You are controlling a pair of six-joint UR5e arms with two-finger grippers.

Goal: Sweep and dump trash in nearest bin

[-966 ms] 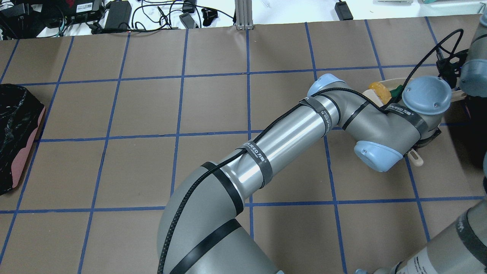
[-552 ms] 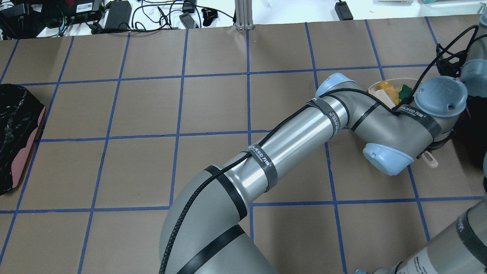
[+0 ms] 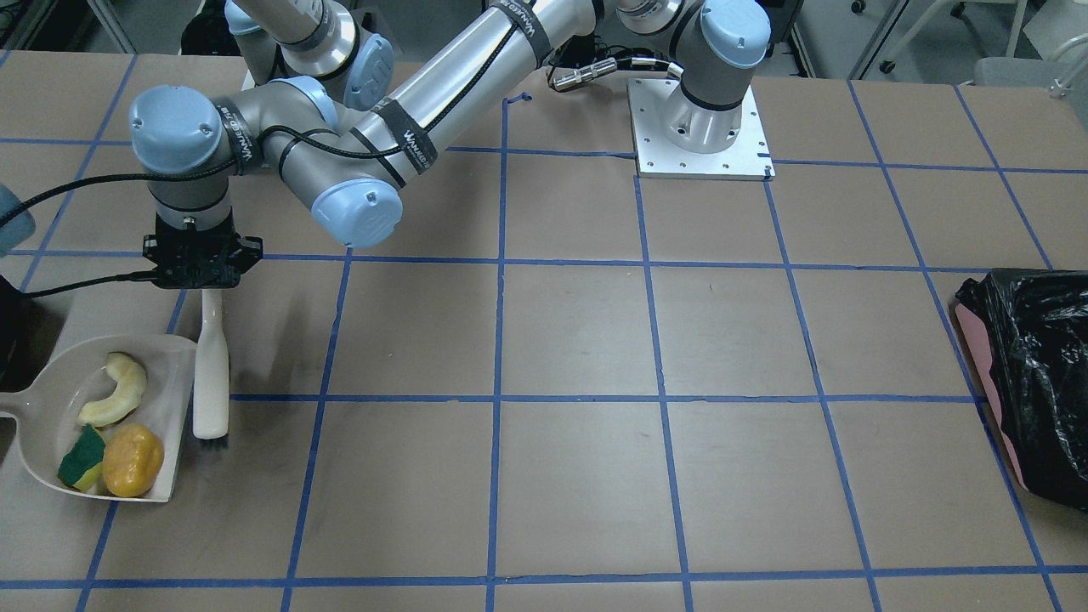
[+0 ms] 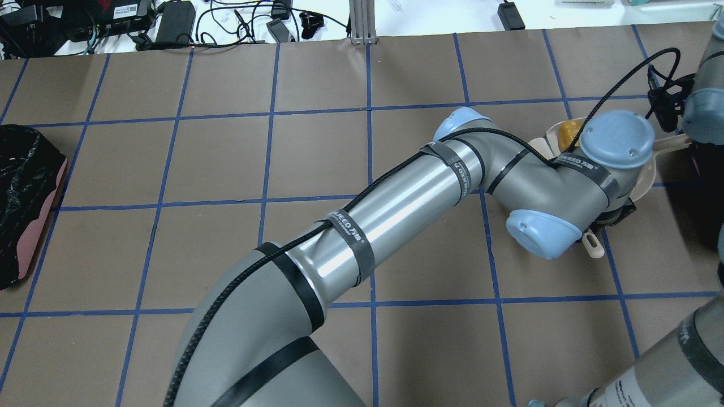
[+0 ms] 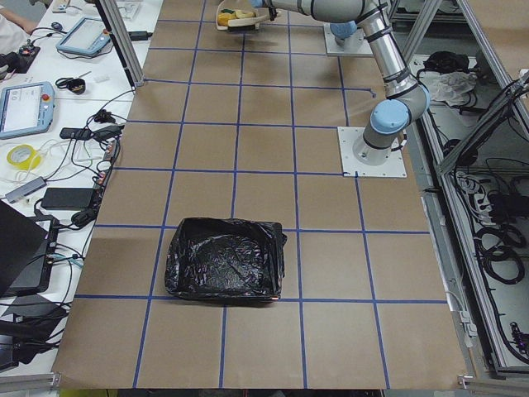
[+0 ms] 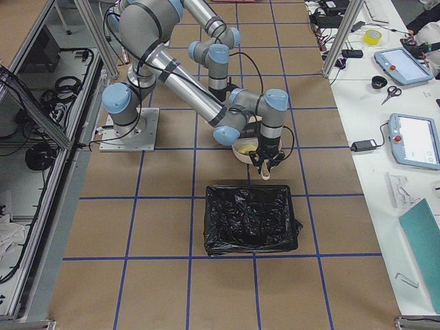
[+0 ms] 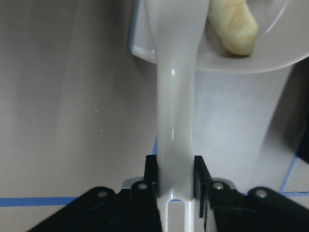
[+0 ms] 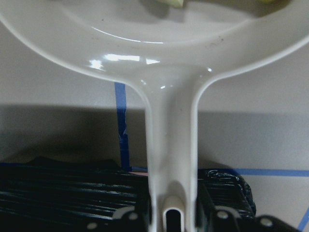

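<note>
The trash lies in a white dustpan point(image 3: 174, 374): a pale yellow curved slice point(image 3: 116, 399), an orange-brown lump point(image 3: 133, 459) and a yellow-and-green wedge point(image 3: 79, 466). My left gripper point(image 3: 202, 274) is shut on the handle of a white brush point(image 3: 210, 365), which points down beside the pan's open edge. The left wrist view shows the fingers point(image 7: 151, 175) clamped on the handle point(image 7: 176, 116), with the slice point(image 7: 234, 26) in the pan point(image 7: 251, 60). My right gripper point(image 8: 171, 212) is shut on the dustpan's handle point(image 8: 171, 145). In the overhead view my left wrist hides most of the pan point(image 4: 646, 175); the lump point(image 4: 567, 133) shows.
A bin lined with a black bag point(image 6: 251, 220) stands right beside the dustpan point(image 6: 244, 146), on my right. A second black-lined bin point(image 3: 1033, 382) stands at the table's far end on my left point(image 4: 22, 203). Cables and devices lie beyond the far edge.
My left wrist, with the brush, first swung right and then back left across the dustpan. The wrist now covers more of the pan and the trash in it.
</note>
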